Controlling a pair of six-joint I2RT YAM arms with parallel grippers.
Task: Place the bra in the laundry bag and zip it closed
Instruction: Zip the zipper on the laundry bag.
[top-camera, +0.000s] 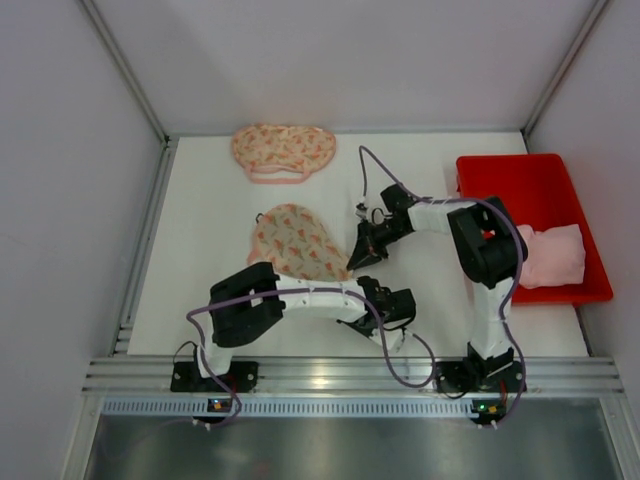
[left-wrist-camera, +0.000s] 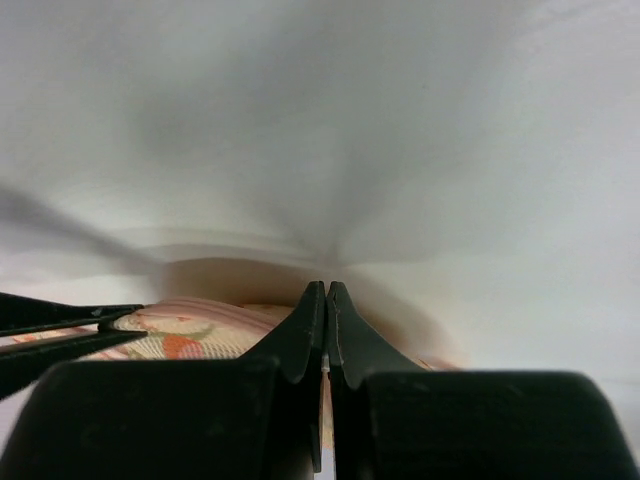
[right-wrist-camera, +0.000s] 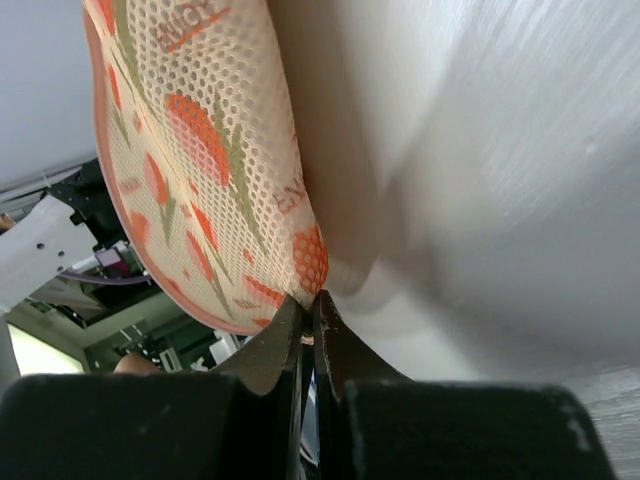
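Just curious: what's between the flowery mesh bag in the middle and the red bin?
In the top view: the right gripper, shut on the edge of the mesh bag, its arm, and bare white table.

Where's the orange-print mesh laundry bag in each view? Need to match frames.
Top external: orange-print mesh laundry bag lies mid-table, with the right gripper at its right edge.
Left wrist: a low patterned strip at bottom left.
Right wrist: fills the upper left, its lower edge pinched by the shut gripper.
Shared landmark: the white table beside the bag.
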